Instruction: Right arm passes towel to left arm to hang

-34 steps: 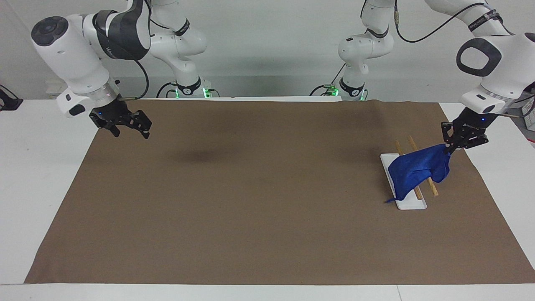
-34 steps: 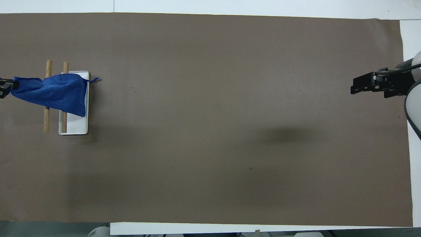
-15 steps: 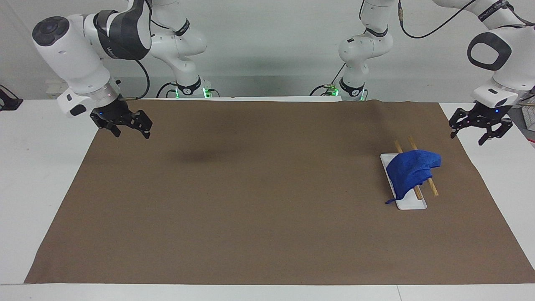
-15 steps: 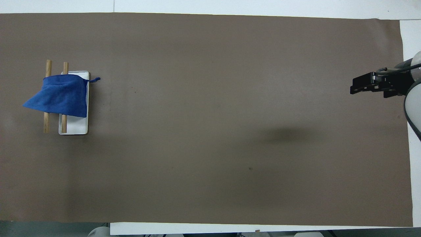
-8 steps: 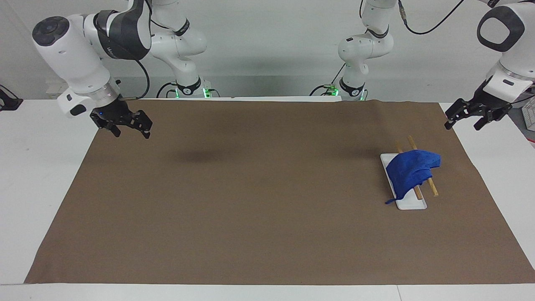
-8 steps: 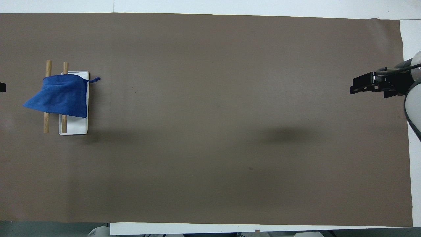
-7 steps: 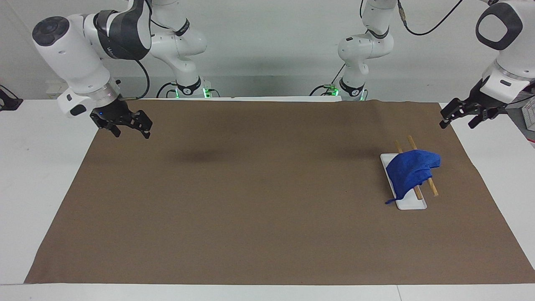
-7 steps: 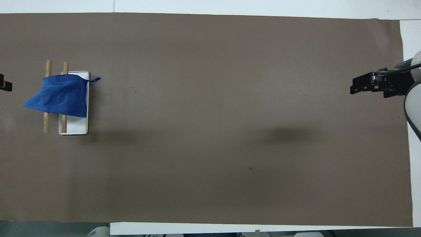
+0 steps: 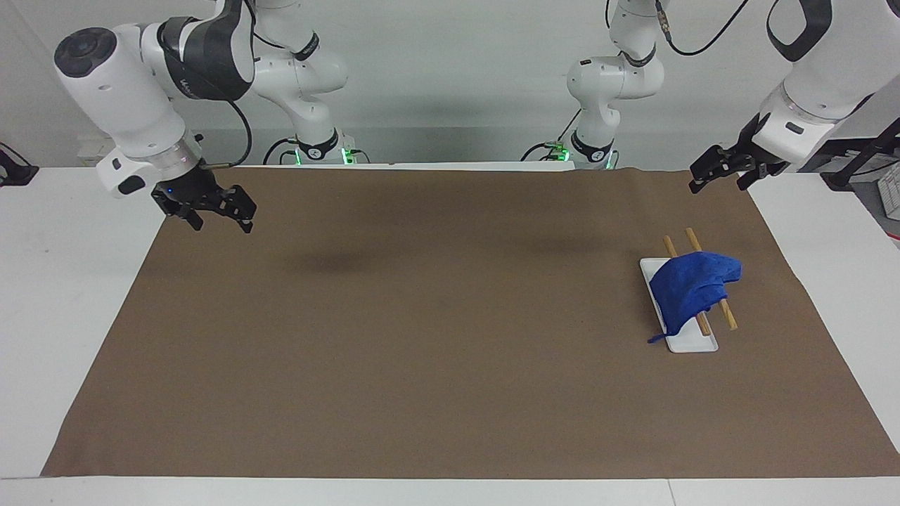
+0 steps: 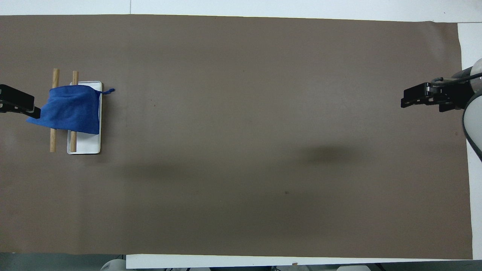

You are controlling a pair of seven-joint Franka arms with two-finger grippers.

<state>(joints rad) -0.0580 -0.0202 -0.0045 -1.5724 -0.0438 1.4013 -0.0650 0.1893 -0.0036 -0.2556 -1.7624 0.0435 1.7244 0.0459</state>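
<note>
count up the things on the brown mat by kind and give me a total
towel: 1, royal blue, draped over both rods
wooden rods: 2, side by side under the towel
white base plate: 1, under the rods
total: 4

The towel [image 9: 689, 292] drapes two wooden rods [image 9: 724, 313] over a white tray [image 9: 696, 344].

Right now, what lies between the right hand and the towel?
Nothing: in the overhead view only bare brown mat runs from the right hand to the towel draped over the wooden rack.
</note>
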